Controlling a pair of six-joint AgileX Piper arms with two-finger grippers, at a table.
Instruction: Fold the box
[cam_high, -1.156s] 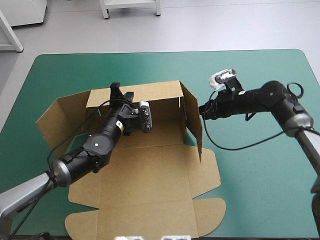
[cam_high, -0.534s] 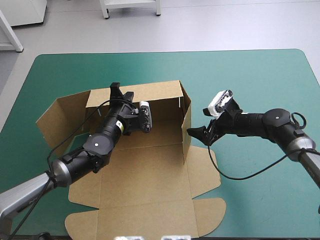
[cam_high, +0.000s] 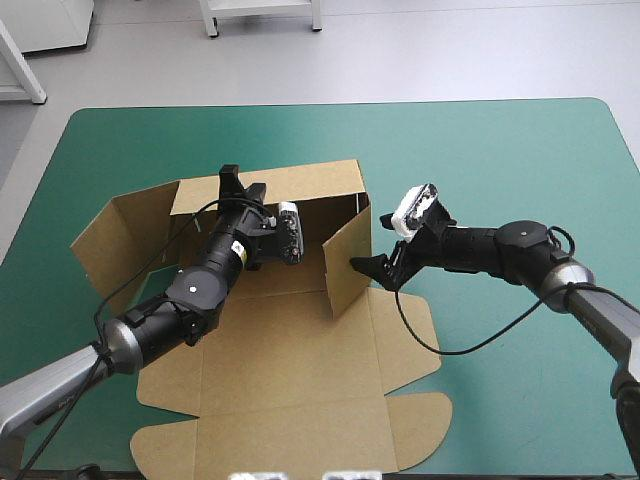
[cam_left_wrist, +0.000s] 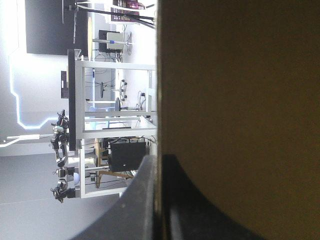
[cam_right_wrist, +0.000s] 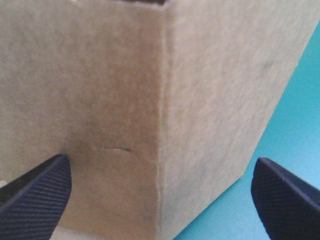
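Now left jaws clamped on box wall; right jaws apart beside flap.

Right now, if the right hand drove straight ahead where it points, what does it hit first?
The raised side wall of the brown board box, directly ahead of the open, black-fingered right hand. It looks very near, perhaps touching.

Grey floor beneath white furniture legs.

Brown box on teal-green table
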